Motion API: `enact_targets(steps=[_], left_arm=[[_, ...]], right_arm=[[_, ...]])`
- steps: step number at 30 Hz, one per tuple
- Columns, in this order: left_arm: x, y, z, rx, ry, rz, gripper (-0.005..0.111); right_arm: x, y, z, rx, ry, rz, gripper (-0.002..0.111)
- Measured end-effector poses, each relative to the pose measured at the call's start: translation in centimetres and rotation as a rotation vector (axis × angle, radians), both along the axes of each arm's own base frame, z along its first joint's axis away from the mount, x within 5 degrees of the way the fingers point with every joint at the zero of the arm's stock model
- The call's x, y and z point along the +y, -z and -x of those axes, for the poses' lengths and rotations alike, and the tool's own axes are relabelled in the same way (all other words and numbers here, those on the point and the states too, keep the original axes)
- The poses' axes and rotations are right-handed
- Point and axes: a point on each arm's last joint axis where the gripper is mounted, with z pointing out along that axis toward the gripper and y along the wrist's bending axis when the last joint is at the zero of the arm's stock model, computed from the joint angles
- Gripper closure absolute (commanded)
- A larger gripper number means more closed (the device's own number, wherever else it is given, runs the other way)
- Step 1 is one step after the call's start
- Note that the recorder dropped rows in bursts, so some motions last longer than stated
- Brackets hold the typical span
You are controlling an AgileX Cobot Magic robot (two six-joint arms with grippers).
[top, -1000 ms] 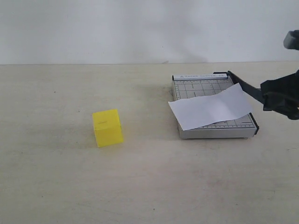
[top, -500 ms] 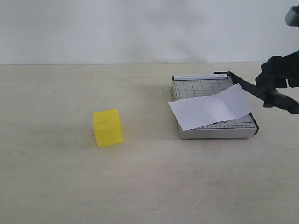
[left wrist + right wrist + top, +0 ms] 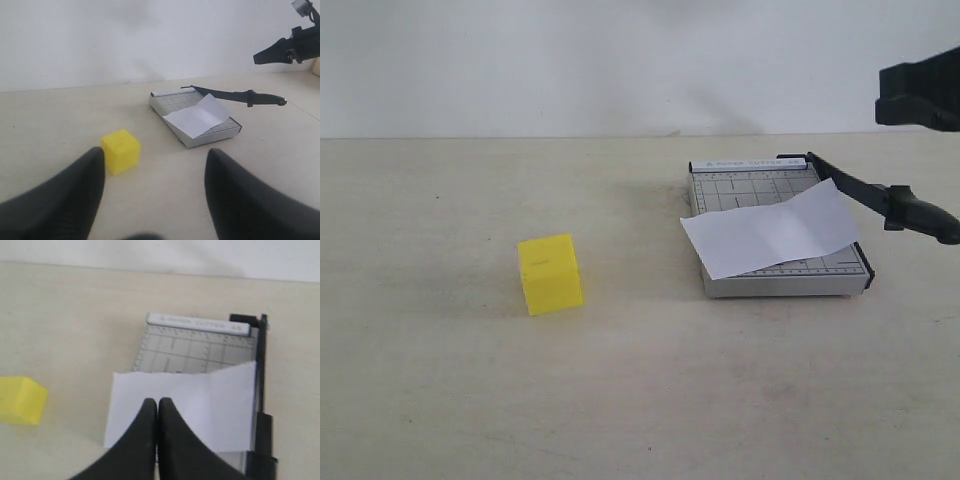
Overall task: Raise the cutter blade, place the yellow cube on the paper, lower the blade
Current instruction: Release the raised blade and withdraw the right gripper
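Observation:
The yellow cube (image 3: pixel 550 273) rests on the table, well left of the grey trimmer (image 3: pixel 750 188). The white paper (image 3: pixel 770 230) lies askew across the trimmer. The cutter blade (image 3: pixel 850 186) stands partly raised, its thick handle (image 3: pixel 925 216) sticking out past the trimmer's right side. My right gripper (image 3: pixel 912 96) hangs above the handle, apart from it. In the right wrist view this gripper (image 3: pixel 158 401) is shut on nothing, with the paper (image 3: pixel 190 400) below. My left gripper (image 3: pixel 155 152) is open, with the cube (image 3: pixel 120 151) well beyond its fingertips.
A pale wall runs behind the table's far edge. Bare tabletop (image 3: pixel 640 390) spreads around the cube and in front of the trimmer.
My right gripper has let go of the blade handle and risen up and away. The blade has stayed partly raised. Cube and paper have not moved.

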Motion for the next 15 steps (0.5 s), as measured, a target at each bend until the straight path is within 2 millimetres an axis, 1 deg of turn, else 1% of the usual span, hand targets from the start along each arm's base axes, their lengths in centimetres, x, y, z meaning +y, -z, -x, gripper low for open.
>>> enact_targets(steps=[2,5,9,12,15], left_arm=[[0.0,0.0,0.0,0.001,0.004,0.005,0.049],[-0.3,0.4,-0.5,0.0,0.025,0.052,0.049],[-0.9,2.0,-1.7,0.024,0.064,0.118,0.049],[-1.2,3.4,-2.6,0.045,0.087,0.142,0.049],[-1.4,4.2,-3.0,0.05,0.106,0.15,0.049]], right_arm=[[0.5,-0.7,0.4,-0.025,-0.047,-0.046,0.109],[1.2,-1.6,1.3,-0.066,-0.133,-0.062,0.109],[1.7,-3.8,2.9,-0.19,-0.213,-0.048,0.109],[2.0,-5.7,5.1,-0.319,-0.24,-0.037,0.109],[2.1,-6.2,7.7,-0.419,-0.231,-0.015,0.109]])
